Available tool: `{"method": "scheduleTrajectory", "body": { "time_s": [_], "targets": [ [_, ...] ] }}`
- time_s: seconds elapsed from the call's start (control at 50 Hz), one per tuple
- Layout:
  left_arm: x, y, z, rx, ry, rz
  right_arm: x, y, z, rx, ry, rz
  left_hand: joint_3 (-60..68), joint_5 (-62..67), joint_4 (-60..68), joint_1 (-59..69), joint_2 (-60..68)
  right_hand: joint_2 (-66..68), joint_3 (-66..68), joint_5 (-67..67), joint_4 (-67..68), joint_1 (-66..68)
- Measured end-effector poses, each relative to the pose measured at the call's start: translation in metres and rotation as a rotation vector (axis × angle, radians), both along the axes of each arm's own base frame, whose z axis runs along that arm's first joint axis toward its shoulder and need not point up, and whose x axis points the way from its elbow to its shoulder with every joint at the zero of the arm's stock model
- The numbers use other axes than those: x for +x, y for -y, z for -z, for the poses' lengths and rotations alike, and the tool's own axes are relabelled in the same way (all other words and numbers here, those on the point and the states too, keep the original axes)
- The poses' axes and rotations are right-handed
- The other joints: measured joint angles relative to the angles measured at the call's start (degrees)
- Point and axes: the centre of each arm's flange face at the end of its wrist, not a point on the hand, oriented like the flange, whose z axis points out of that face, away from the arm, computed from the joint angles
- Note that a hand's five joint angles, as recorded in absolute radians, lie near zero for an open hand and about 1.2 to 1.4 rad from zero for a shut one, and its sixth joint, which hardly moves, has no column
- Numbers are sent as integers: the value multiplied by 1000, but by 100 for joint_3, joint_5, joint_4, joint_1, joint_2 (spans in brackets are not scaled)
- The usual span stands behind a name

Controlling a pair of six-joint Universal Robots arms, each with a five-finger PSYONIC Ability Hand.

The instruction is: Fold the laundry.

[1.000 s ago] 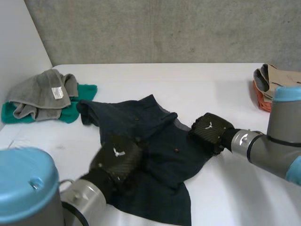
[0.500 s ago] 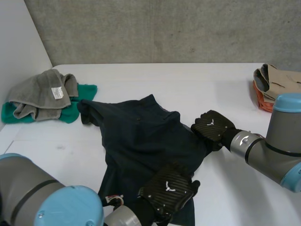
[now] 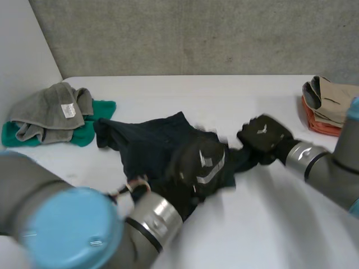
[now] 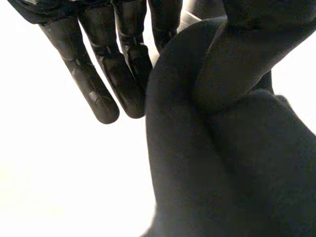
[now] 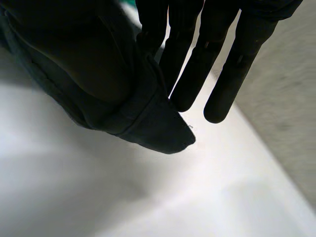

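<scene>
A dark navy garment (image 3: 146, 143) lies crumpled on the white table (image 3: 224, 95), left of the middle. My left hand (image 3: 202, 165) is above its right part, shut on a bunched fold; in the left wrist view the cloth (image 4: 222, 163) is pinched beside the fingers (image 4: 94, 84). My right hand (image 3: 263, 134) holds the garment's right edge just off the table. In the right wrist view a hemmed corner (image 5: 153, 123) hangs from the grip, pinched under the straight fingers (image 5: 222, 64).
A grey towel (image 3: 50, 112) lies over a green cloth (image 3: 98, 109) at the back left, beside the white side wall. A folded beige and orange stack (image 3: 328, 103) sits at the right edge. A concrete wall runs behind the table.
My left hand has closed on the garment's near edge and carried it up towards the middle, folding the near part over. My right hand has risen slightly to the right, holding its edge.
</scene>
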Motion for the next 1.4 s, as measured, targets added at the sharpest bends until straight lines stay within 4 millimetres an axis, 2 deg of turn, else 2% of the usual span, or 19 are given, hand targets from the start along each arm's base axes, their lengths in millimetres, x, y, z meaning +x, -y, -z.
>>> {"method": "scheduleTrajectory", "body": {
  "time_s": [0.12,0.16,0.18,0.2,0.24,0.3,0.38,0.48,0.6,0.68,0.7,0.78,0.92,1.0,1.04,1.12,1.18,1.3,1.4],
  "targets": [
    [27,15,-100,-189,-294,-86,-6,4,-83,-121,110,68,0,0,1,0,1,0,30,26,3,0],
    [35,18,-122,-230,-351,-102,-6,2,-109,-159,154,80,0,0,1,0,2,0,36,27,4,0],
    [35,18,-122,-230,-351,-102,-6,2,-109,-159,154,80,0,0,1,0,2,0,36,27,4,0],
    [47,20,-153,-288,-431,-121,-8,-2,-148,-217,226,92,0,0,2,0,5,0,36,34,5,0],
    [53,20,-171,-318,-479,-128,-9,-7,-175,-259,280,98,0,0,4,0,5,0,36,39,5,0],
    [73,18,-218,-369,-609,-137,-16,-23,-240,-371,425,104,7,0,23,0,11,0,36,59,6,0],
    [91,17,-253,-357,-723,-128,-24,-41,-292,-458,559,96,8,0,23,0,11,0,36,94,6,0],
    [104,23,-272,-270,-821,-97,-29,-50,-322,-495,649,87,8,0,23,0,11,0,36,104,6,0],
    [107,49,-261,-172,-833,-112,-23,-32,-310,-436,658,113,8,0,23,0,11,0,36,108,6,0],
    [97,89,-222,-72,-755,-166,-5,5,-257,-285,611,167,8,0,23,0,11,0,36,116,6,0],
    [94,99,-212,-48,-734,-177,-2,10,-250,-265,602,175,8,0,23,0,11,0,36,116,6,0],
    [76,152,-141,100,-605,-231,16,49,-175,-124,501,250,8,0,24,0,11,0,46,116,6,0],
    [61,223,-44,252,-477,-295,38,88,-84,-74,409,311,9,0,24,0,12,37,71,116,6,0],
    [62,263,-14,260,-469,-333,52,105,-54,-142,434,316,-172,-85,-94,-132,-174,-5,22,80,-50,-22],
    [67,280,-7,246,-477,-352,59,113,-46,-195,465,310,-2374,-2216,-2433,-2562,-2419,-1034,-970,-870,-1047,-755],
    [78,306,-12,191,-510,-376,70,122,-44,-299,529,291,-4735,-4541,-4859,-4725,-4786,-4678,-4665,-4612,-4766,-4290],
    [83,313,-28,145,-539,-383,73,121,-51,-326,544,280,-5166,-4980,-5264,-4900,-5183,-5453,-5519,-5412,-5607,-4962],
    [87,308,-57,87,-578,-395,70,111,-71,-308,529,267,-5223,-5013,-5299,-4900,-5239,-5475,-5574,-5413,-5677,-4962],
    [89,272,-77,116,-569,-417,53,84,-94,-227,425,236,-5223,-5014,-5299,-4900,-5239,-5475,-5583,-5413,-5678,-4962]
  ]
}}
